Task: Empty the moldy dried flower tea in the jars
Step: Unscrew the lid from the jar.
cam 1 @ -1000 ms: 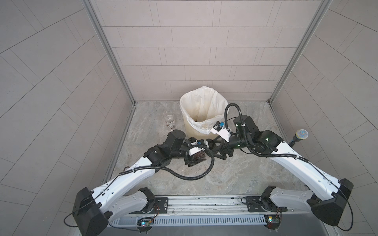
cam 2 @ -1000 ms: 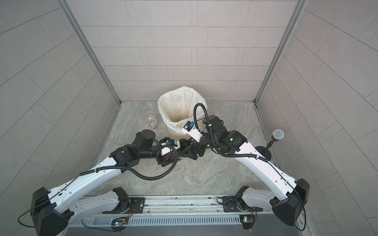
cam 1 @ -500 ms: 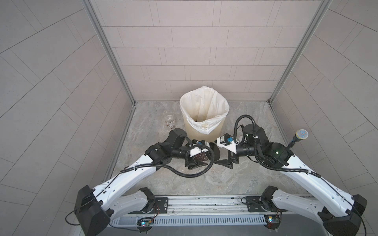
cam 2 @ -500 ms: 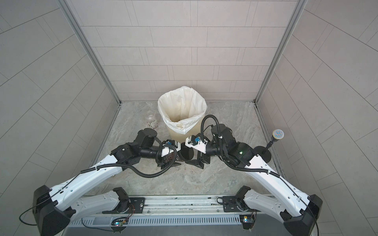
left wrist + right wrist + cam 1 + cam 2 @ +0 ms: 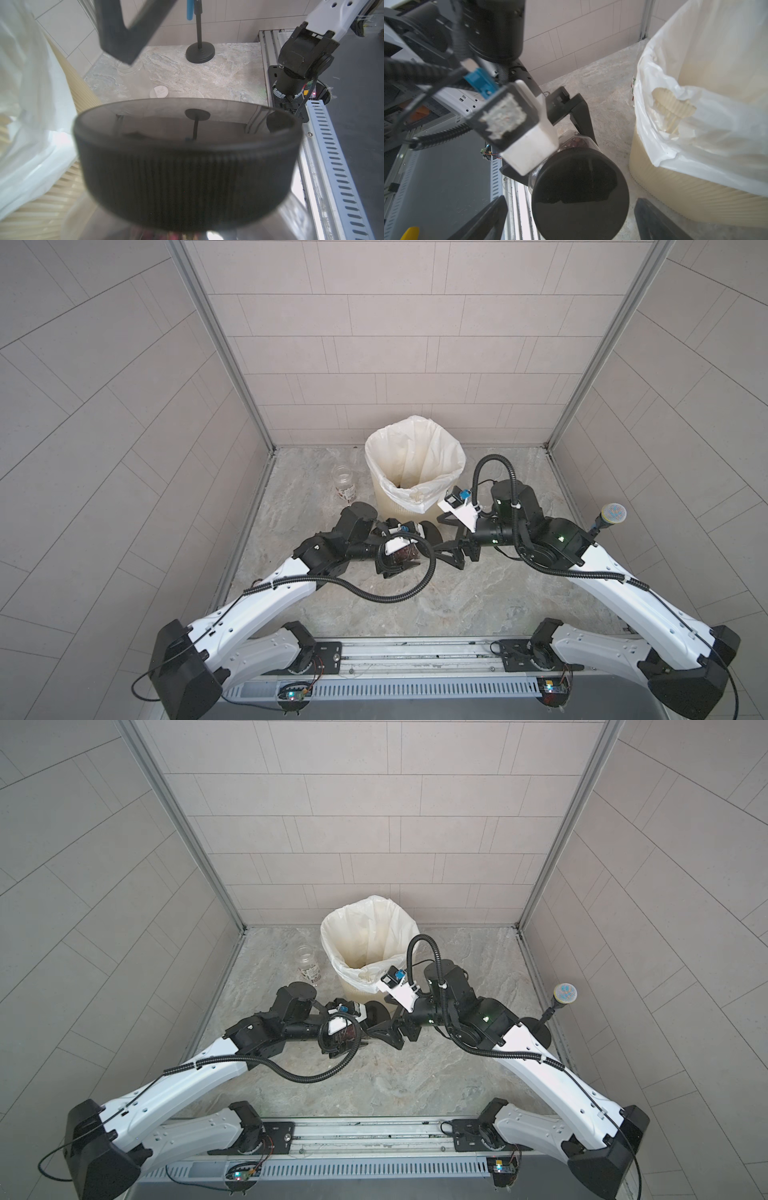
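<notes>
1. left tool [image 5: 404, 555] is clamped on the squat jar [image 5: 566, 138], held on its side just near of the bin, its black lid [image 5: 187, 166] on and facing right.
2. dark reddish tea [image 5: 576, 141] shows through the jar's clear wall.
3. right tool [image 5: 570, 199] is spread wide, one finger on either side of the lid, apart from it.
4. the cream ribbed bin [image 5: 384, 499] with its white liner stands far middle on the bench [image 5: 478, 605]. a clear labelled jar [image 5: 344, 485], open-topped, stands upright just left of it.
5. left arm reaches in from near left and right arm from near right. their wrists face each other at mid bench.
</notes>
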Tool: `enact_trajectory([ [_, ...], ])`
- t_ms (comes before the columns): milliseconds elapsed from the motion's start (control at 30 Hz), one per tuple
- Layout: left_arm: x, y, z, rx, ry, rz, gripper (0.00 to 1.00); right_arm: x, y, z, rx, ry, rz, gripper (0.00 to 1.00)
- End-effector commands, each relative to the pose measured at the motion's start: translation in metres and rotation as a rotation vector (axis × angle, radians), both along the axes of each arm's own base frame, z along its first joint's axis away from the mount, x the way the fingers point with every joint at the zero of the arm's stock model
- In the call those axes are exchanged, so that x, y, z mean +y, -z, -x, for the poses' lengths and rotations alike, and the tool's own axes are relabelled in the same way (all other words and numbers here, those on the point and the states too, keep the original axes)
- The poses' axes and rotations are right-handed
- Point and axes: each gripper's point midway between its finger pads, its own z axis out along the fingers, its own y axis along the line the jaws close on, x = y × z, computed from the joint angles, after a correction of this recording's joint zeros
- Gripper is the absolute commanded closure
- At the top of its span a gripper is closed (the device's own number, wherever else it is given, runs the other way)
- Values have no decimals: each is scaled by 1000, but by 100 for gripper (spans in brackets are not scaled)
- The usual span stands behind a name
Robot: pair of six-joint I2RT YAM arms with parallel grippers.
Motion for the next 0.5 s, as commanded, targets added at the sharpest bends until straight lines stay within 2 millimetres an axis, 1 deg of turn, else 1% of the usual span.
enact_trajectory([
  [0, -2, -18, -5, -54, -9, 53, 35, 1, 7, -2, 96, 51, 3, 0],
  [167, -3, -16, -4, -40, -1, 55, 35, 8, 9, -12, 108, 63, 0, 0],
  [233, -4, -14, -3, -31, 0, 54, 35, 10, 9, -13, 113, 55, 1, 3],
  [333, -5, -17, 0, -20, 11, 67, 35, 14, 13, -9, 113, 4, 11, 10],
  [400, -6, -19, 5, 3, 36, 71, 35, 14, 16, -4, 85, -43, 33, 14],
  [467, -9, -18, 12, 43, 76, 69, 35, 16, 20, 6, 41, -131, 40, 19],
])
